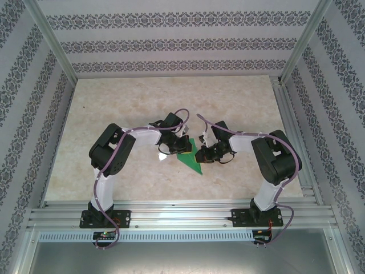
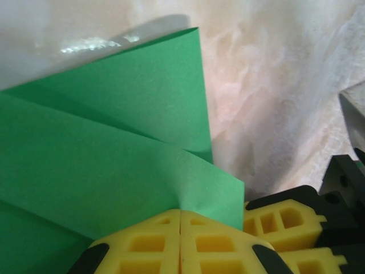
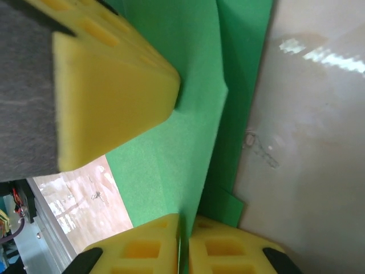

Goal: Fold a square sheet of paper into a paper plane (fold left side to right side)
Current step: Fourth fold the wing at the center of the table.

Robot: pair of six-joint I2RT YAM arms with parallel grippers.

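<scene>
The paper (image 1: 191,155) is thin, matte and bright green, folded into a pointed wedge with layered creases, its tip toward my bases. It lies mid-surface between my two arms, over the glossy, cream, marbled surface (image 1: 114,108). My left jaws are clenched on a folded edge, which runs down into the seam between the yellow foam left pads (image 2: 148,242), moulded with square pockets. My right jaws pinch another edge, and a green sliver shows in the seam of the right pads (image 3: 142,248).
</scene>
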